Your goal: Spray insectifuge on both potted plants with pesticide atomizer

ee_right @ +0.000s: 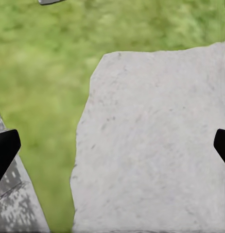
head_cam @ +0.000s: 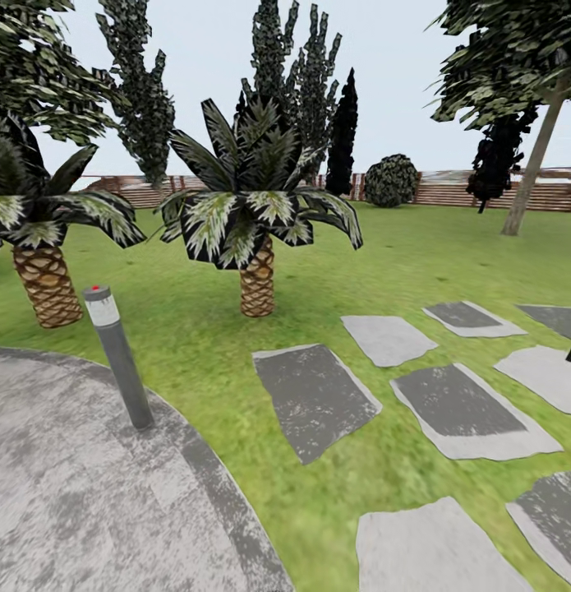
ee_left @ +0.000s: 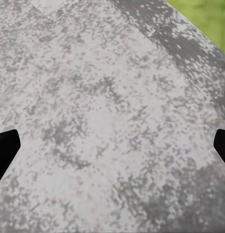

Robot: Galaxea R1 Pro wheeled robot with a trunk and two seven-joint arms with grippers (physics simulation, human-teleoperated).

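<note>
Task barely begun: robot faces the garden (head_cam: 195, 345) lawn with stepping stones (head_cam: 314, 399), palms (head_cam: 256, 214) and fence (head_cam: 474, 193), both tools spread wide and empty, left tool (ee_left: 112, 145) over paving (ee_left: 93, 97), right tool (ee_right: 112, 145) over a stone, atomizer just visible on a stone at far right, potted plants unlocated.

A green lawn (head_cam: 195, 345) runs back to a brown horizontal-slat wooden fence (head_cam: 458, 193) under a pale, overcast sky, with tall dark cypresses (head_cam: 297, 74) and a round shrub (head_cam: 391, 180) standing before it. Two scaly-trunked palms (head_cam: 256, 214) rise from the grass, and a grey bollard light (head_cam: 118, 355) leans at the edge of the mottled grey paved round (head_cam: 80, 485). Grey stepping stones (head_cam: 314, 395) lie scattered across the grass to the right.
</note>
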